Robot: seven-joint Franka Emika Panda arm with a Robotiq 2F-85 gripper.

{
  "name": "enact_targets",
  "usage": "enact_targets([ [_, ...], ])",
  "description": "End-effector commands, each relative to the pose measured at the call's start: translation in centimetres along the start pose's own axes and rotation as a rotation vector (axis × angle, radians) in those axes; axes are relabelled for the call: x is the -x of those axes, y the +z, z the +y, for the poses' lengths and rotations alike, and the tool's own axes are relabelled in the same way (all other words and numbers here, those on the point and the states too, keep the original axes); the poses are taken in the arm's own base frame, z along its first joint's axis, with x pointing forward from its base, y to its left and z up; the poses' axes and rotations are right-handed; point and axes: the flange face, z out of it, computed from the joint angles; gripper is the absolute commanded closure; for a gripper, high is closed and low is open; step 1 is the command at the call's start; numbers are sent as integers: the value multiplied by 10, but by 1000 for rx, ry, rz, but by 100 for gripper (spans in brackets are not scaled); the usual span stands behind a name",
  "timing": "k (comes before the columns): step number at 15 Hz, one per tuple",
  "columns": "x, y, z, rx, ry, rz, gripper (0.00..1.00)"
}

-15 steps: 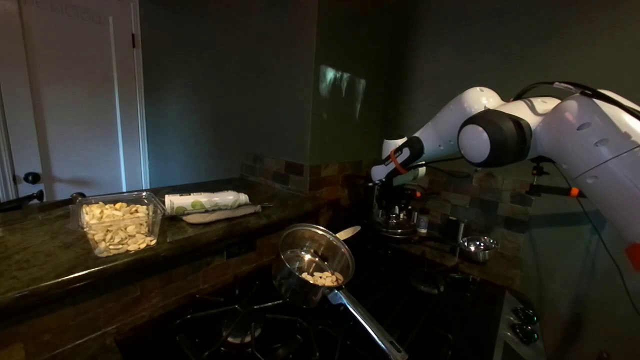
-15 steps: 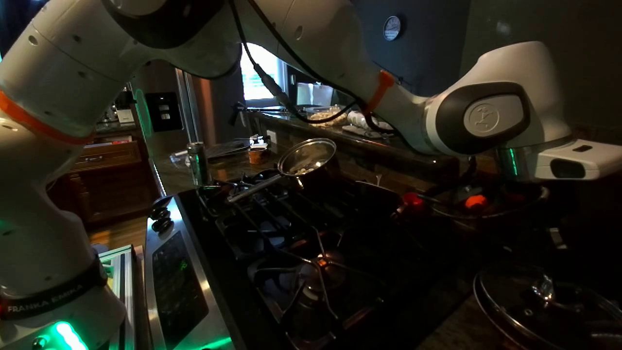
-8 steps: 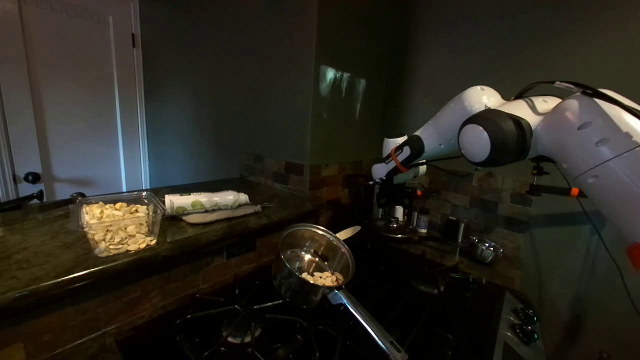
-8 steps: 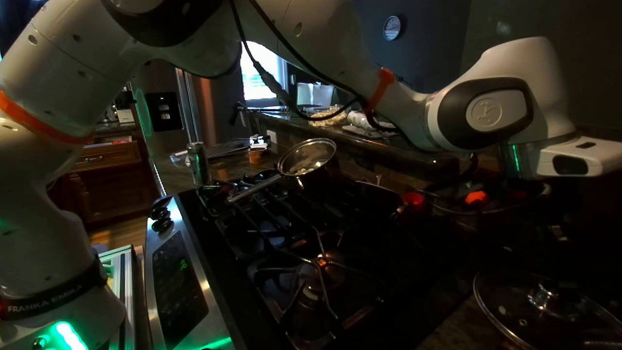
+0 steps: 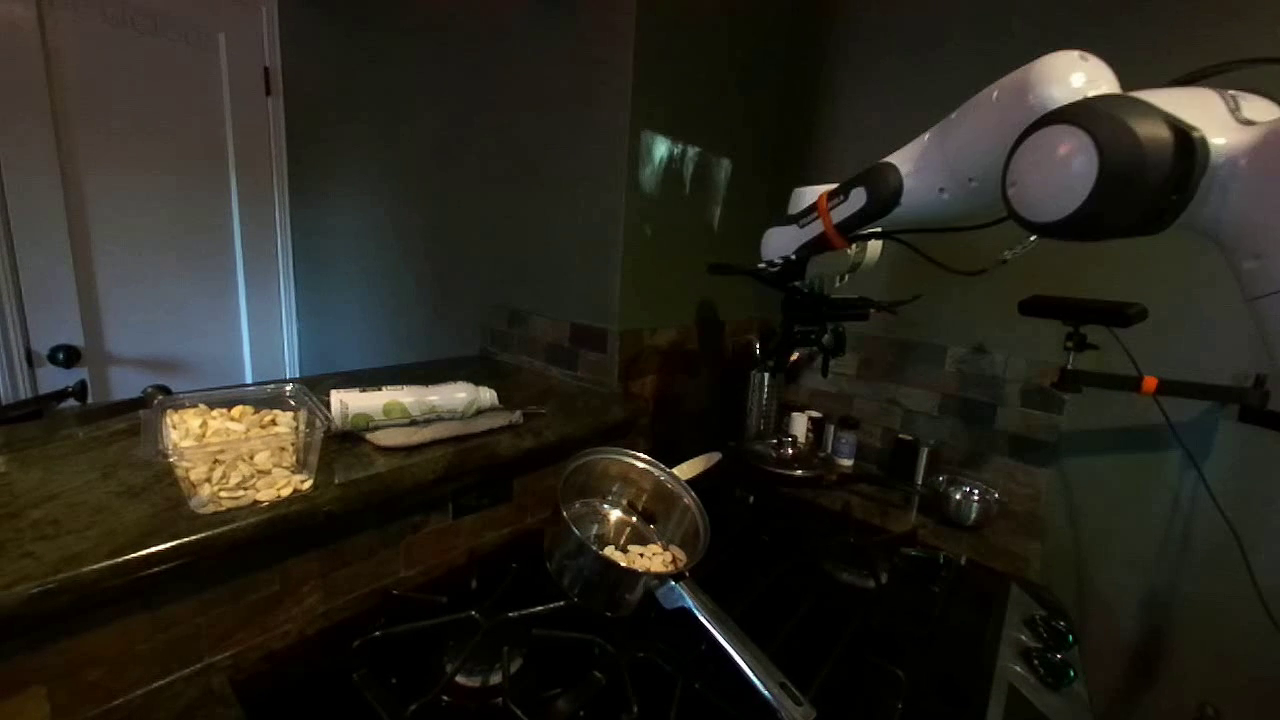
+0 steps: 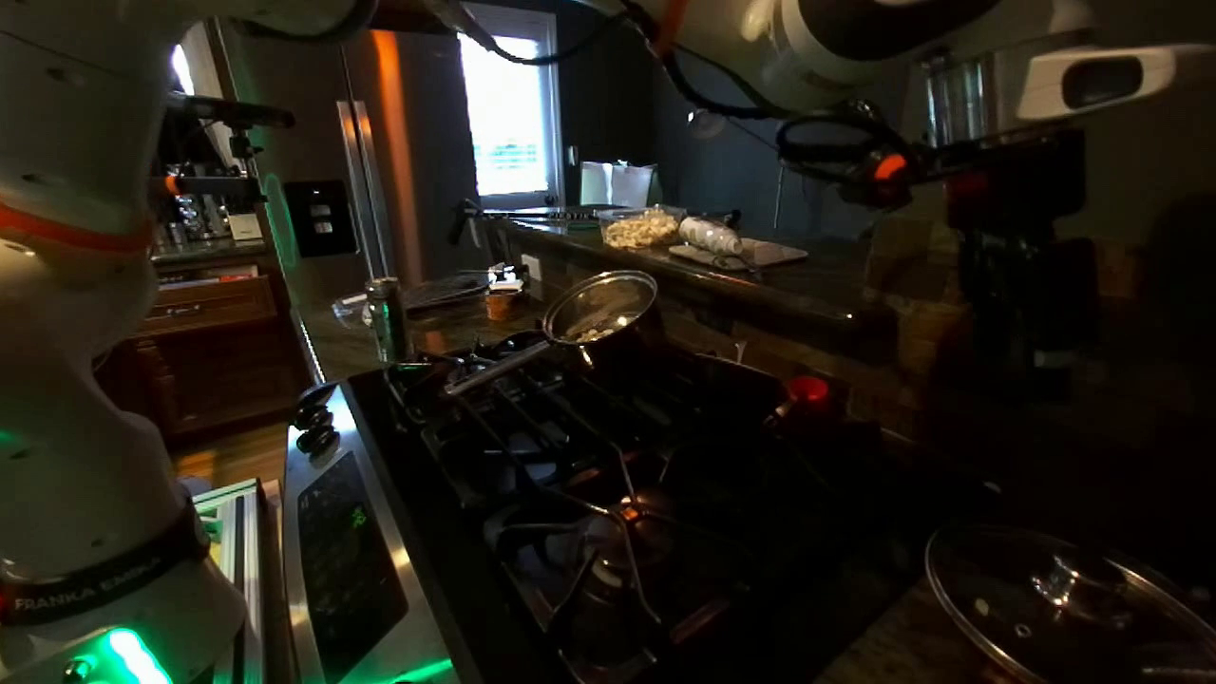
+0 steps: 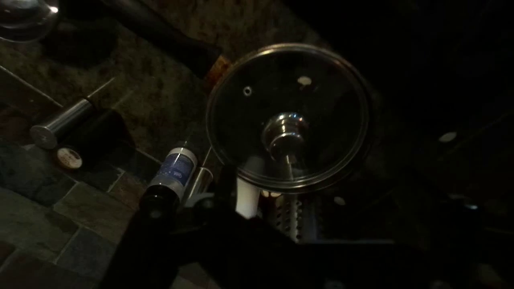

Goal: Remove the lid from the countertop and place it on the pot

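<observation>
Your tool is hanging wide above the lid, well apart from it; your pot is standing on the stove, holding some pale pieces.

Pot in both ext. views, opp. sides; wrist view from above lid

The stove carries the pot, the ledge a clear tub.
</observation>
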Motion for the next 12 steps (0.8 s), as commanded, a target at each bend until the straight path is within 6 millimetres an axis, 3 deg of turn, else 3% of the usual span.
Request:
enact_targets([
  [1, 62, -13, 5, -64, -144, -124, 0],
  [5, 116, -6, -2, -99, -298, -262, 0],
  [6, 86, -5, -8, -64, -226, -212, 0],
  [8, 101, -2, -9, -74, -270, -241, 0],
  [12, 106, -3, -6, -80, -286, -245, 0],
])
